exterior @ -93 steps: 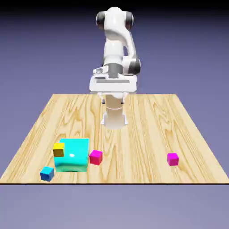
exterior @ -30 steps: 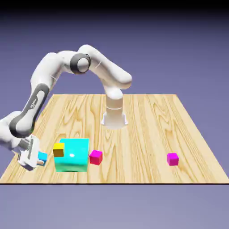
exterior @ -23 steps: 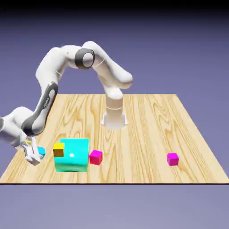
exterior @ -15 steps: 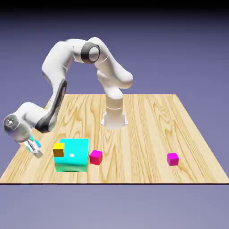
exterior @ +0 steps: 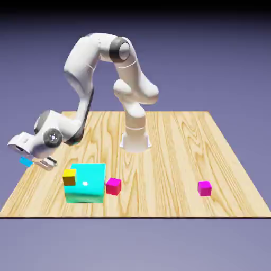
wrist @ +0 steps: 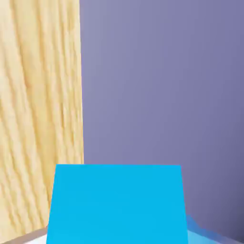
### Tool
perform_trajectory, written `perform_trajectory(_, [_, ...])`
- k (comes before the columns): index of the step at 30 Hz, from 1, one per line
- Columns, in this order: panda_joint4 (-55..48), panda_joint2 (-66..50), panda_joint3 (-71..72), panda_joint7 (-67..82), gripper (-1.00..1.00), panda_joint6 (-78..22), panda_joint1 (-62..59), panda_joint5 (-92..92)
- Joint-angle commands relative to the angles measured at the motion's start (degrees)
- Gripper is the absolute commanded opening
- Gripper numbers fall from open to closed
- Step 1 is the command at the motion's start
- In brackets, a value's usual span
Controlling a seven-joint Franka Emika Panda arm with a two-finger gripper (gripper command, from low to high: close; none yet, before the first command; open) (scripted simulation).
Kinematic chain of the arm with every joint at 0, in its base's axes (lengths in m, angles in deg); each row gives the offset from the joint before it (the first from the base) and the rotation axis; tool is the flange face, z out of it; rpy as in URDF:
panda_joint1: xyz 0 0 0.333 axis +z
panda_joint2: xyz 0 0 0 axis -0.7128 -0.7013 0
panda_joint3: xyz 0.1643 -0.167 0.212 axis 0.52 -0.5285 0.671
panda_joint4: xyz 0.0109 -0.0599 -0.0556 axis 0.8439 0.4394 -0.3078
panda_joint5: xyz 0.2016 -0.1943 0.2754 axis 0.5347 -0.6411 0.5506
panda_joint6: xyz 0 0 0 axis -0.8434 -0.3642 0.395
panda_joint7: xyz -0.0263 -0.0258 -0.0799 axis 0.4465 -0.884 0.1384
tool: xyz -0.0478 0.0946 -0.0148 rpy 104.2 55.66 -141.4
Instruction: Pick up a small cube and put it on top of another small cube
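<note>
Tool (exterior: 33,160) clamps plain blue cube (wrist: 116,204).

We see the small blue cube (exterior: 26,161) lifted clear of the table, off the wooden top's edge at the exterior view's left, tilted, with only a sliver of it showing. In the hand view the small blue cube (wrist: 116,205) fills the lower middle as a plain, flat, unmarked blue face, with wood grain on one side behind it and violet backdrop on the other.
</note>
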Motion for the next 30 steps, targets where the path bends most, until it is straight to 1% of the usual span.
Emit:
perform_trajectory(1, [0.9, 0.8, -0.3, 0.5, -1.00, 0.7, 0.5, -2.7])
perform_trajectory(30, [27.5, 23.3, -8.9, 18.5, -1.00, 21.5, 16.1, -75.0])
